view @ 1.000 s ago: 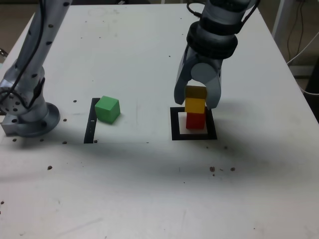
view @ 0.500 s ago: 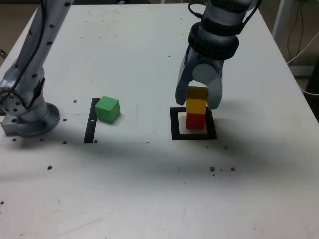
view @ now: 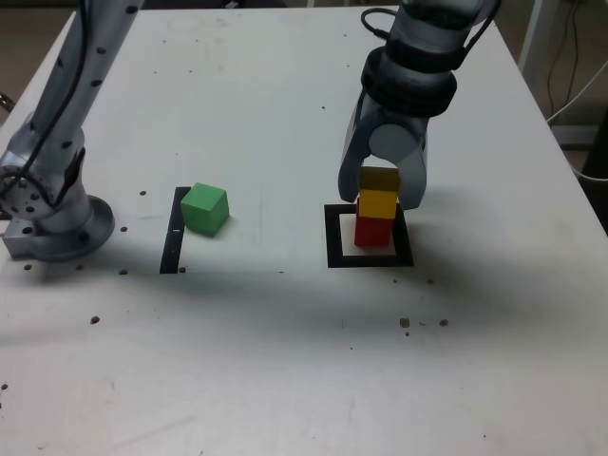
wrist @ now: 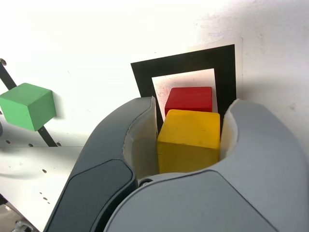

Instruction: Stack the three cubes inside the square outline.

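the grey claw point(wrist: 189, 126) brackets the small yellow cube point(wrist: 189, 140) atop the red cube point(wrist: 189, 98) inside the black square outline point(view: 334, 237); whether it grips, i cannot tell. a dragging finger could topple them.

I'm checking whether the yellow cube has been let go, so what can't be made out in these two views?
- Exterior view: the gripper fingers flank the yellow cube, hiding any gap.
- Wrist view: its contact with the red cube is hidden by the yellow cube itself.
- Wrist view: the green cube covers part of the black strip.
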### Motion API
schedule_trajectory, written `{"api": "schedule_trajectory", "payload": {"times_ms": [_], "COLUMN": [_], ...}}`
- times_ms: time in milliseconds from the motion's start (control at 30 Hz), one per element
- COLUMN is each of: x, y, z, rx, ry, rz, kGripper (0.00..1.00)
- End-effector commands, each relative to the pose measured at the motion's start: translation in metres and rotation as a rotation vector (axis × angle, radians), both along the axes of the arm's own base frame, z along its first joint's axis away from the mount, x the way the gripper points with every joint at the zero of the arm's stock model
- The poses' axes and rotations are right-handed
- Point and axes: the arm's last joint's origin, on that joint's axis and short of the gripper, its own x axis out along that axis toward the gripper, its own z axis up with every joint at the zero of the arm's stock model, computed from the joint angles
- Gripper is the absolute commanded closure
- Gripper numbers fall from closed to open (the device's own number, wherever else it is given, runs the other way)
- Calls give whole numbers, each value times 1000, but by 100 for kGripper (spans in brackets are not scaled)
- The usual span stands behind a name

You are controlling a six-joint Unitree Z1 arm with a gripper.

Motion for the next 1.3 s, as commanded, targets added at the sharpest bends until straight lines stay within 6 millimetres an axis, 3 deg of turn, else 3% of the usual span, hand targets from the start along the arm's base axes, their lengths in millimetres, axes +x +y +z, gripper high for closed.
{"api": "schedule_trajectory", "payload": {"times_ms": [0,367,567,867,1267], "x": [0,-3,-15,-55,-118], "y": [1,2,4,7,11], "z": [-3,-2,16,47,53], "rx": [-2,-2,19,55,72], "ry": [9,15,-15,-47,-18], "rz": [1,2,-1,0,-15], "kGripper": [11,9,1,1,0]}}
